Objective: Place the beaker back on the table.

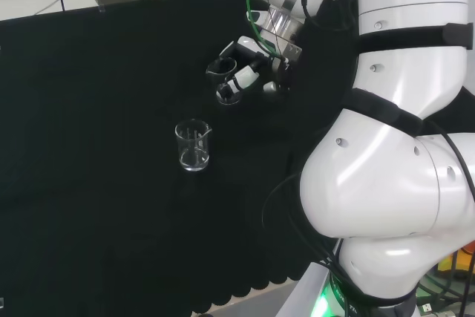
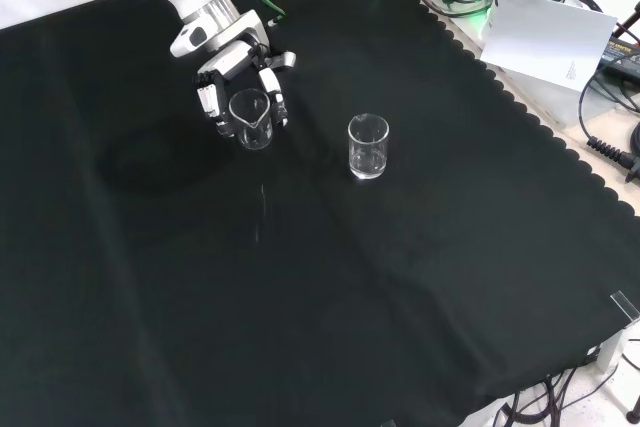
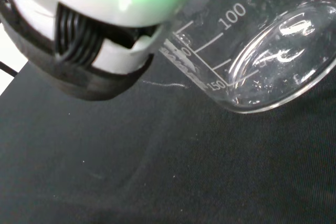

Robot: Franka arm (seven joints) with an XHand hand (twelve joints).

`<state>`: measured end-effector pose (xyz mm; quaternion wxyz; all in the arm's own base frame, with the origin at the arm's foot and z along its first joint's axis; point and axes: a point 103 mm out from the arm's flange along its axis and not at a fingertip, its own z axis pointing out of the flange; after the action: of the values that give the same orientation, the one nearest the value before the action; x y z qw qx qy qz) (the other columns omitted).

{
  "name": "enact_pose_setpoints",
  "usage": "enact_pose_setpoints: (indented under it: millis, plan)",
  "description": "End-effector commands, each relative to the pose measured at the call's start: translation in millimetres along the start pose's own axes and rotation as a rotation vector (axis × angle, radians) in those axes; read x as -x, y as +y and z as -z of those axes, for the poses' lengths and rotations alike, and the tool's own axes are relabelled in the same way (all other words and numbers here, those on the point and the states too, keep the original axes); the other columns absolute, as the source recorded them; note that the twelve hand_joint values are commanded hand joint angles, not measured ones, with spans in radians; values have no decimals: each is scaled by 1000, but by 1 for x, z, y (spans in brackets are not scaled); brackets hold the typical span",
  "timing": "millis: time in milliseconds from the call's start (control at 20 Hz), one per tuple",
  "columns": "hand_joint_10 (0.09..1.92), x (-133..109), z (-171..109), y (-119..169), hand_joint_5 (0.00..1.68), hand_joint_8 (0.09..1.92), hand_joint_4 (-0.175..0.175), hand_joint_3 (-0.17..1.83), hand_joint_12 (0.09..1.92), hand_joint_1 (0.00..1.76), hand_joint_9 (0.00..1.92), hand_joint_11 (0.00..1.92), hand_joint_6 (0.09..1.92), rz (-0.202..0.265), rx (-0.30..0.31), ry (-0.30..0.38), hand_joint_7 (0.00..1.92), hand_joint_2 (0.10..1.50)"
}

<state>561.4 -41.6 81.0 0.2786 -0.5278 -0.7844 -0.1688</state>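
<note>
At upper left of the front view, my hand (image 2: 232,75) curls around a beaker (image 2: 251,119) not yet released onto the surface (image 2: 330,287); a second beaker (image 2: 368,146) stands nearby.

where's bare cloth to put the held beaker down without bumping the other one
The hand holds a beaker above the cloth. In the front view, the cloth to its left and the whole near half toward the camera lie bare. The only crowding is to its right, where a second beaker stands.

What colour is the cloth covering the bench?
Black cloth, clearest in the front view.
</note>
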Motion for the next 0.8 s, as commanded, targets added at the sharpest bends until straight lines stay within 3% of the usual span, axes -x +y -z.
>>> enact_pose_setpoints:
  millis: [50,800]
  plan:
    - [87,9,-7,2,1289,517,-175,677,684,1437,1572,1189,640,-1,12,32,1428,586]
    - [87,19,-16,7,1282,519,-175,660,698,1435,1564,1179,651,-13,26,78,1422,598]
